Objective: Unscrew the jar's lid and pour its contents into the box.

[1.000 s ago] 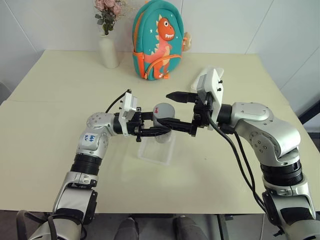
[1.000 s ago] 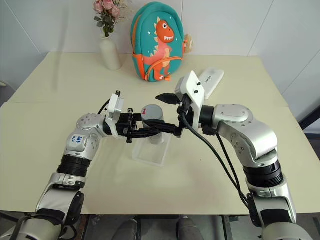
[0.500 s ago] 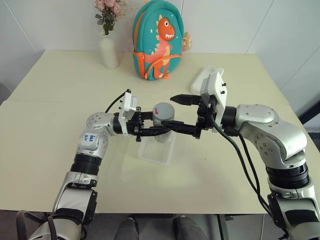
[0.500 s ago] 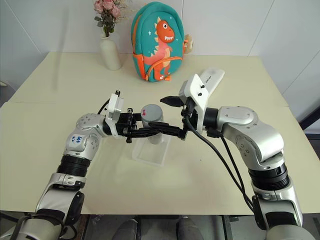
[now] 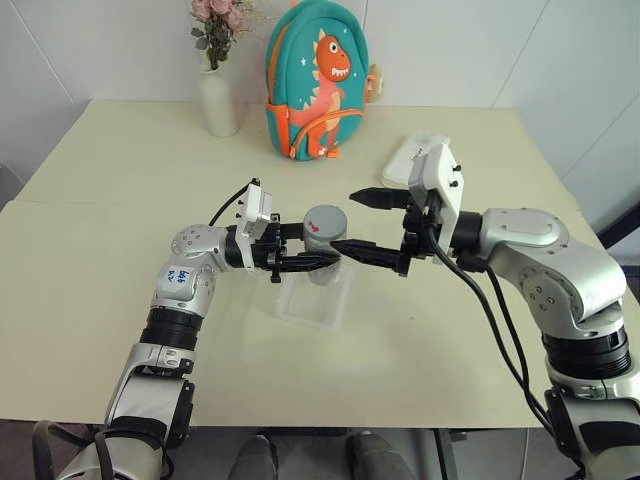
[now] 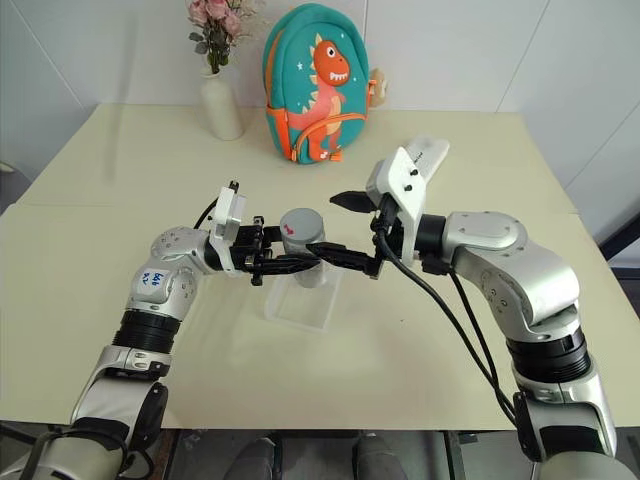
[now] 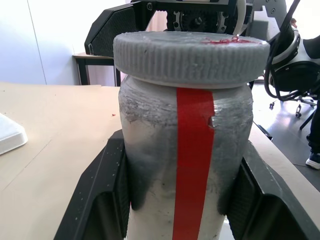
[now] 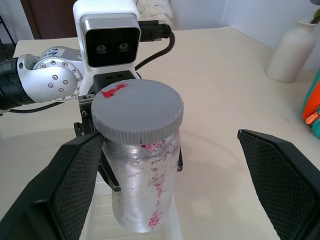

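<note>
My left gripper (image 5: 316, 250) is shut on the jar (image 5: 322, 268) and holds it upright just above the box (image 5: 303, 310). The jar is small and cloudy, with a red tape strip (image 7: 192, 165) down its side. Its grey ribbed lid (image 5: 325, 221) sits on top with a red mark on it. My right gripper (image 5: 343, 220) is open and level, one finger (image 8: 75, 180) close to the lid's side and the other finger (image 8: 285, 175) well apart from it. The contents are hidden behind the cloudy wall.
At the table's back stand a white vase of flowers (image 5: 217, 100) and a teal dinosaur backpack (image 5: 315, 80). A flat white case (image 5: 412, 155) lies behind my right wrist. Bare tabletop (image 5: 100, 230) stretches to either side of the box.
My right gripper has drawn back a little to the right, away from the lid, still open. The left gripper and jar have stayed in place.
</note>
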Available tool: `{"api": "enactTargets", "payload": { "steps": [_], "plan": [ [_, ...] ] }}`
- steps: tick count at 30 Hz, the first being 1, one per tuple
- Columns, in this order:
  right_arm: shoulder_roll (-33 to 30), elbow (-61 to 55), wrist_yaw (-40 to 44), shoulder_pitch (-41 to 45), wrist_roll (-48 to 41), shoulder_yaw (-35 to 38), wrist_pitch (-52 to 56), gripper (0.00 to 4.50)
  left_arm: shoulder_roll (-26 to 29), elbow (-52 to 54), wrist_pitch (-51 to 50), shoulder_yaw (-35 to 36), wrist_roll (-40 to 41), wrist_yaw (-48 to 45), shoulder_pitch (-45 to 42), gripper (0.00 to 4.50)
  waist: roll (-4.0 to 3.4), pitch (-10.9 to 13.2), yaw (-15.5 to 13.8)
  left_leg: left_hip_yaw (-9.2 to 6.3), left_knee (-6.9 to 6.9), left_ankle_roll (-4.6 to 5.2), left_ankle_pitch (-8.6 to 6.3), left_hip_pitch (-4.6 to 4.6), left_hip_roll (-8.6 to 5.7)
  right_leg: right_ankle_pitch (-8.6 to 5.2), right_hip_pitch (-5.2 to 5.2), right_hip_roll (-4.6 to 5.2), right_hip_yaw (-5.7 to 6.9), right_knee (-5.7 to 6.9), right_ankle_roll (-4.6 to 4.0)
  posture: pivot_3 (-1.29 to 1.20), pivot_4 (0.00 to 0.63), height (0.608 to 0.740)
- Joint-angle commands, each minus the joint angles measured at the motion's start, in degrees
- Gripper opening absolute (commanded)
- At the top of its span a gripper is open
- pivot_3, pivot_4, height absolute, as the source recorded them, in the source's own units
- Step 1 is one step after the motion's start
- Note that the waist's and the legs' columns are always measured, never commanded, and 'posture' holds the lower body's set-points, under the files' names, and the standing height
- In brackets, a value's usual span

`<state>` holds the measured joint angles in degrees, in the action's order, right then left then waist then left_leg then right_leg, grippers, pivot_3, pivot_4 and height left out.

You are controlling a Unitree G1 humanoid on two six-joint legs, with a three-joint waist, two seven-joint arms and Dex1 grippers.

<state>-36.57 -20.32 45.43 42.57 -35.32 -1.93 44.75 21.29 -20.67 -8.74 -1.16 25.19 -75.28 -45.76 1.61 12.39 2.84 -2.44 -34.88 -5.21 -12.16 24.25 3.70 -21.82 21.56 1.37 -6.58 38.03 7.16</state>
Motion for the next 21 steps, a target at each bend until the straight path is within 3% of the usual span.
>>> {"api": "enactTargets", "payload": {
  "steps": [1, 21],
  "plan": [
    [-2.2, -2.5, -0.1, -1.2, -0.9, 2.6, 1.2, 4.48, 0.2, 1.2, 1.1, 0.1, 0.3, -1.3, -0.7, 1.98, 0.00, 0.0, -0.1, 0.00, 0.00, 0.00, 0.00, 0.00, 0.00, 0.00, 0.00, 0.00, 0.00, 0.00, 0.00, 0.00, 0.150, 0.740],
    [0.4, -5.7, -2.8, 1.2, -11.8, 6.5, 6.4, 4.48, -0.3, -2.1, 2.9, 0.1, -0.4, -2.6, -2.3, 1.98, 0.00, 0.0, 0.1, 0.00, -0.03, 0.01, 0.00, 0.00, 0.00, 0.00, -0.01, 0.00, 0.00, 0.02, 0.00, 0.00, 0.150, 0.740]
  ]
}}
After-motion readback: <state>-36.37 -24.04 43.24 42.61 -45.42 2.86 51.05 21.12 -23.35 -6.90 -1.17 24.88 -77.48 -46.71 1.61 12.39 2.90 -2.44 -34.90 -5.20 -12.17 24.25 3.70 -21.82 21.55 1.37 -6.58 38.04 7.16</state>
